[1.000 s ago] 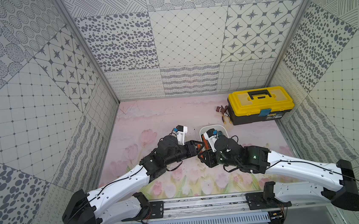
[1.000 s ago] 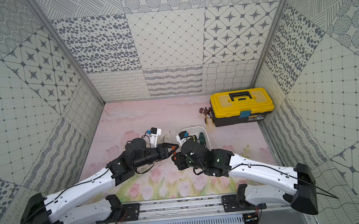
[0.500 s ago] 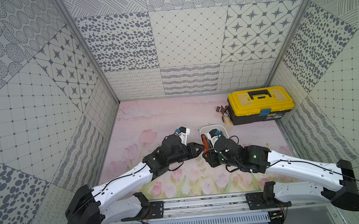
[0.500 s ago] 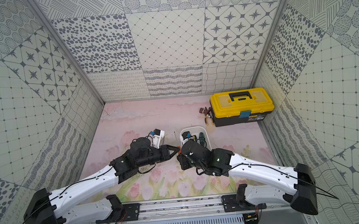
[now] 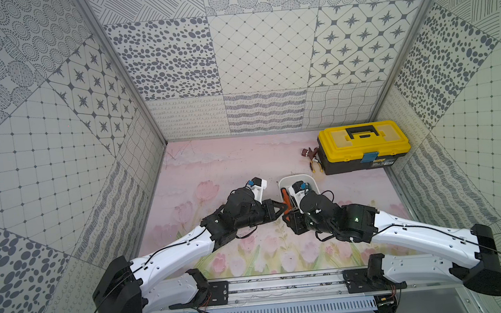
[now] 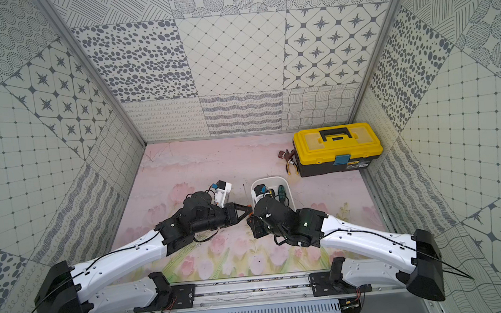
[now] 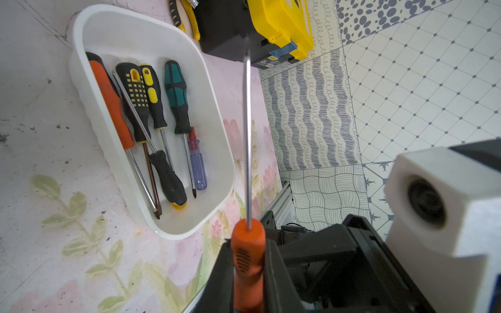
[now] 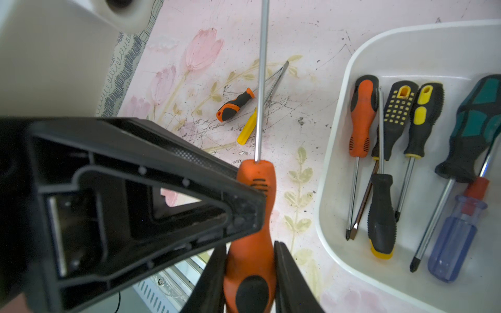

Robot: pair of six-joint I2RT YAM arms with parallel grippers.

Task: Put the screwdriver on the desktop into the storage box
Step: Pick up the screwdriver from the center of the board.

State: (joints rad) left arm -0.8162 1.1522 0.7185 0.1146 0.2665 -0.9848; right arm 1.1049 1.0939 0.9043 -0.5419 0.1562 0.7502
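Screwdriver (image 8: 252, 244) — pinched in left claw (image 7: 248, 260) and right claw (image 8: 250, 267).

Desktop (image 5: 228, 165) with storage box (image 7: 212, 130), toolbox (image 5: 362, 144)

The left gripper (image 5: 281, 207) and the right gripper (image 5: 290, 217) are seen tip to tip over the desktop (image 5: 228, 165), and the orange handle of a screwdriver (image 5: 286, 211) is visible between them. The white storage box (image 5: 296, 177) is placed just behind, partly hidden by the right arm. A yellow toolbox (image 5: 362, 144) is seen far right.
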